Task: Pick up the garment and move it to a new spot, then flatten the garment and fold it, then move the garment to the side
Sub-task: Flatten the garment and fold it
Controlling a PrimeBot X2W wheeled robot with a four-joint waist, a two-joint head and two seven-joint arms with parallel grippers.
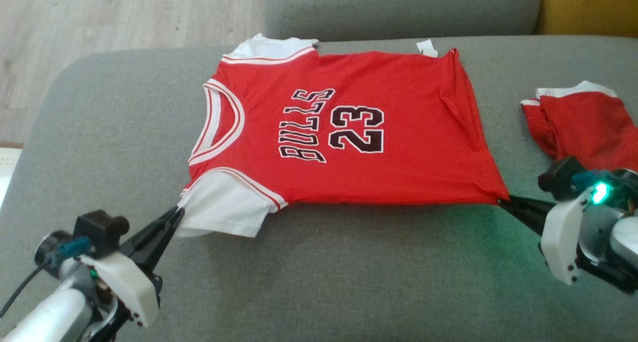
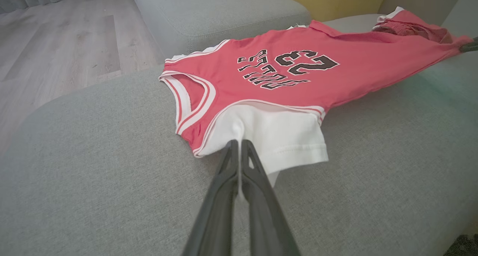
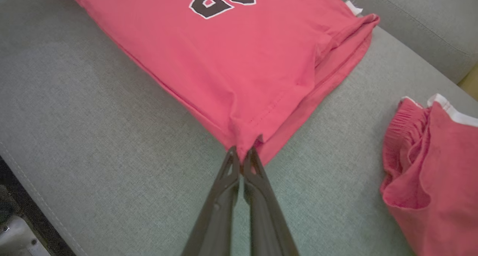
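On a grey sofa cushion [image 1: 324, 282] seen from the head view, the garment [image 1: 379, 177], a red basketball jersey with white sleeves, lies spread face up in the middle, its neckline towards 9 o'clock and its hem towards 3 o'clock. At 7 o'clock the left end effector [image 1: 175, 213] is closed, pinching the edge of the near white sleeve [image 1: 224, 210]; at 4 o'clock the right end effector [image 1: 502, 201] is closed, pinching the near hem corner. Each wrist view shows its two dark fingers pressed together on cloth, the left [image 2: 239, 142] on white, the right [image 3: 242, 151] on red. The near edge runs straight between the two grips, so this looks like the flattening step, with folding not yet begun. A crease shows near the far hem corner, at about 2 o'clock. The next move probably calls for keeping both grips and carrying the near edge evenly towards 12 o'clock, so the halves meet without bunching. Black letters edged in white read "BULLS" [image 1: 304, 125] above the number "23" [image 1: 356, 129], turned sideways with their tops towards 9 o'clock. A small white tag [image 1: 427, 48] at the far edge carries no writing that can be read. A second red piece of clothing [image 1: 583, 122] with a white band lies crumpled at 3 o'clock, apart from the jersey
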